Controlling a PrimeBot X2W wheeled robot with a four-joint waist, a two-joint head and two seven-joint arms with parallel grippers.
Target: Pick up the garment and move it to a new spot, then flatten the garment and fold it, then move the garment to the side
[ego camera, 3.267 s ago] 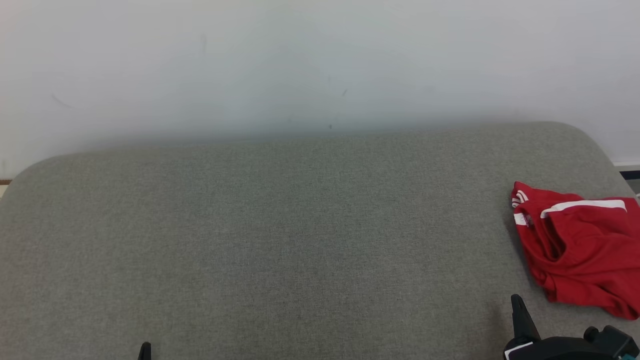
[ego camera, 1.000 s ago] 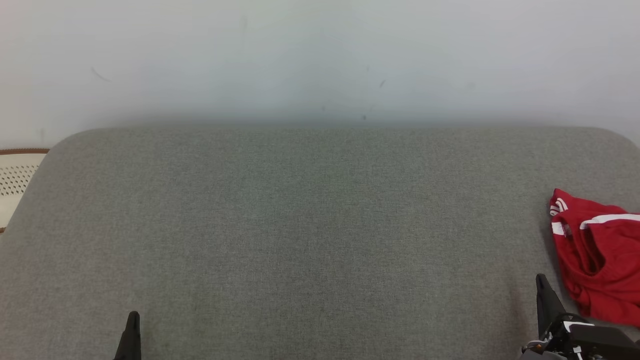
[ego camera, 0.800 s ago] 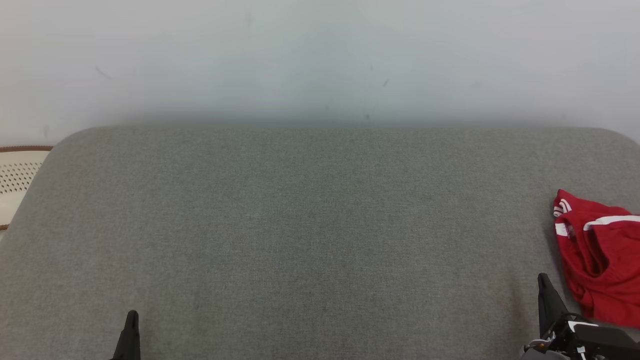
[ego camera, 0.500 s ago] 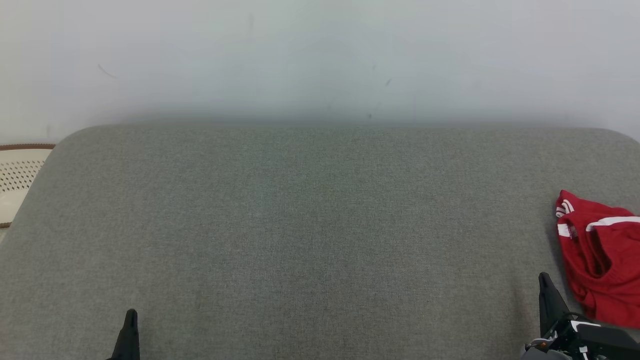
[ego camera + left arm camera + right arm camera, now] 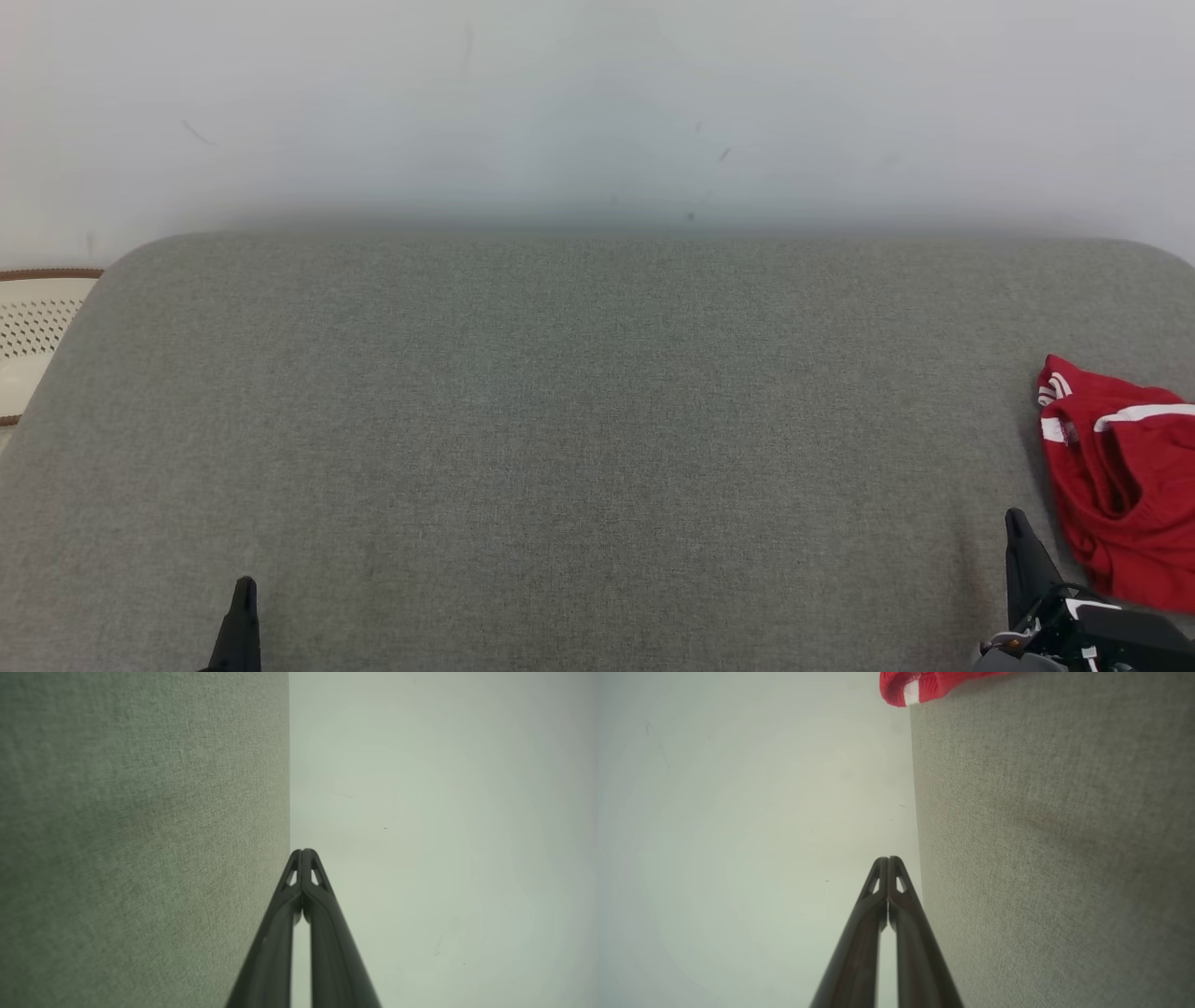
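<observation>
Left gripper (image 5: 303, 854) and right gripper (image 5: 888, 861) hang empty, fingers pressed together, as the red white-striped garment (image 5: 1120, 485) lies bunched at the grey cushion's (image 5: 597, 420) right edge, apparently clear of the working area.

A wide grey fabric-covered cushion (image 5: 579, 439) with rounded far corners spans the head view. Behind its far edge rises a plain white wall (image 5: 597, 103), marked with a few faint dark scuffs (image 5: 724, 154). Just past the cushion's far left corner sits a cream perforated object (image 5: 37, 322) with a thin brown rim, partly out of view.
</observation>
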